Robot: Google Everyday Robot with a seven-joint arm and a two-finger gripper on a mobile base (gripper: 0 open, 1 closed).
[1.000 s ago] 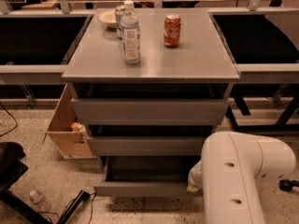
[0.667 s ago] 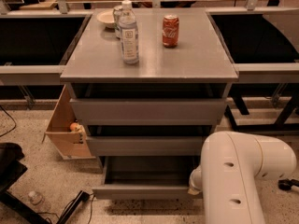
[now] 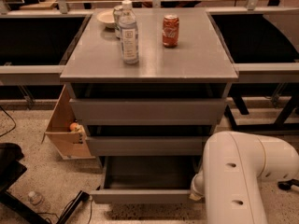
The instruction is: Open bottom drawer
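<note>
Flat grey bottom drawer (image 3: 145,196) stands out, boxy interior showing. End effector (image 3: 195,191) at its right corner; can't tell its grip state.

Single arm (image 3: 243,176): a thick white link fills the lower right of the camera view. It bends at the top. One segment runs right to the frame edge, the other drops out of view below. Two dark oval recesses mark its near face. The gripper (image 3: 195,190) sits low at the link's left edge, mostly hidden behind it. Only a small pale stub shows.
</note>
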